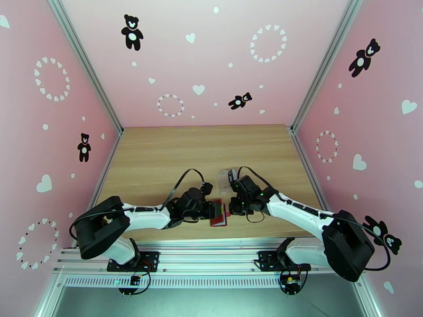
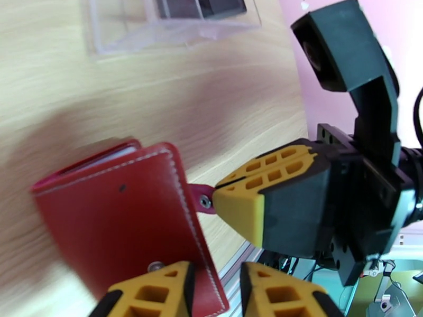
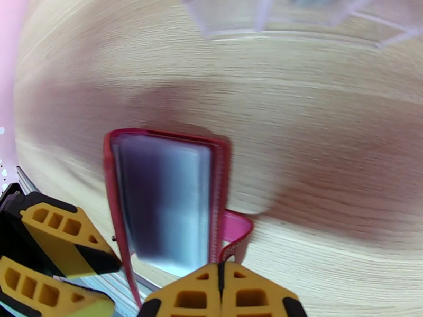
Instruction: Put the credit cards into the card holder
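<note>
My left gripper (image 2: 214, 291) is open against the red card holder (image 2: 121, 217) at the table's (image 1: 158, 159) near edge; my right gripper (image 3: 222, 291), pressed together, clamps its snap tab (image 2: 203, 198). Grey sleeves (image 3: 169, 202) show inside. A clear tray (image 2: 169, 22) holds dark cards (image 2: 201, 3).

My view: light wood desk (image 1: 158, 159), evenly lit; pink walls (image 1: 174, 54) behind and beside desk, black bear and white heart prints.

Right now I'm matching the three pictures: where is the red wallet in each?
Top: wallet near the table's front edge, between the two tools.
Left wrist: lower left, cover facing the camera.
Right wrist: lower centre-left, sleeves showing.
Shared landmark: clear tray behind it.
</note>
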Action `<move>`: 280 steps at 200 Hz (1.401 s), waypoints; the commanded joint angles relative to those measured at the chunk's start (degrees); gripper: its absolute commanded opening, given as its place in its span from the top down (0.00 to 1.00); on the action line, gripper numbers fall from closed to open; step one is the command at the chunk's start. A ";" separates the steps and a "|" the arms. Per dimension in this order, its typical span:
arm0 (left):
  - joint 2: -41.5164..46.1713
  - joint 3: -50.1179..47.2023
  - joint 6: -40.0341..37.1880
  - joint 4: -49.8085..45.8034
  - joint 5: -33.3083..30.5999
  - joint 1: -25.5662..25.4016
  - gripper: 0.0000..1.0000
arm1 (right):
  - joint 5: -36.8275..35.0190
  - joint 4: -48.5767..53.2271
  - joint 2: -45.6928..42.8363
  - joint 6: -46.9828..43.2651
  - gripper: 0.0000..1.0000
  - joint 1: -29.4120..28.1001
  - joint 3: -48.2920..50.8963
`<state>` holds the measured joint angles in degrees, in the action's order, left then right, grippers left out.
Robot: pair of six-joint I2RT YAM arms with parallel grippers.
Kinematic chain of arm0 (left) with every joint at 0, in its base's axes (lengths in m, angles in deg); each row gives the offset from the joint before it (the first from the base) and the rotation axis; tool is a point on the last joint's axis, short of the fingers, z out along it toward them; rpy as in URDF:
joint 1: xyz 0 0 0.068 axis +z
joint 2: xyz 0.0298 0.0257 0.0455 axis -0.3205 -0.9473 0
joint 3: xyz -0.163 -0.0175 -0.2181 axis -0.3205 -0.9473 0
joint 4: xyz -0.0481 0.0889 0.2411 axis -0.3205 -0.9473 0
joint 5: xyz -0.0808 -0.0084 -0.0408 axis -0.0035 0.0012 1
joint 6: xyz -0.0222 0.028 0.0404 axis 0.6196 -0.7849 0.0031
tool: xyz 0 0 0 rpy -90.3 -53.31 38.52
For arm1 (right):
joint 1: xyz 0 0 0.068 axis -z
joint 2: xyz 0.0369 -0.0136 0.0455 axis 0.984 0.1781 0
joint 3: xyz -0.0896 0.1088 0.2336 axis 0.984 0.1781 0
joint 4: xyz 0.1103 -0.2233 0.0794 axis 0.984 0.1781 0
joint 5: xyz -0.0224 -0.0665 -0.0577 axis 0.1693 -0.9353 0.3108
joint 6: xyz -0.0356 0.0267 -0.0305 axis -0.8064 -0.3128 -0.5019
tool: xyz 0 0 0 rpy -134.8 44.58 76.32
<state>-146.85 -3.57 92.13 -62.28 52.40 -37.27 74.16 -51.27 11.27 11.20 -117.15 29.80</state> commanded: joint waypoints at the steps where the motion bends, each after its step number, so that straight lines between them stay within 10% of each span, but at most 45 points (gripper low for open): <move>1: -2.20 2.36 -1.22 0.64 1.40 -0.61 0.61 | 0.21 2.04 -1.82 -1.13 1.00 0.60 0.98; 119: 4.91 8.94 -9.25 -20.71 -4.51 -0.64 0.55 | 0.66 4.42 -2.48 -2.63 1.00 1.37 -1.49; 212: 3.77 4.29 -7.74 -21.75 -6.46 -0.63 1.00 | 1.08 5.40 -1.61 -3.55 1.00 1.37 -3.24; 280: -2.66 5.86 -7.62 -19.59 -5.30 -0.62 1.00 | 4.16 5.20 -0.33 -3.86 1.00 1.37 -5.43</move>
<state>-147.63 0.82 84.48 -82.57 46.39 -37.56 75.69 -46.37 9.89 7.90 -115.99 26.20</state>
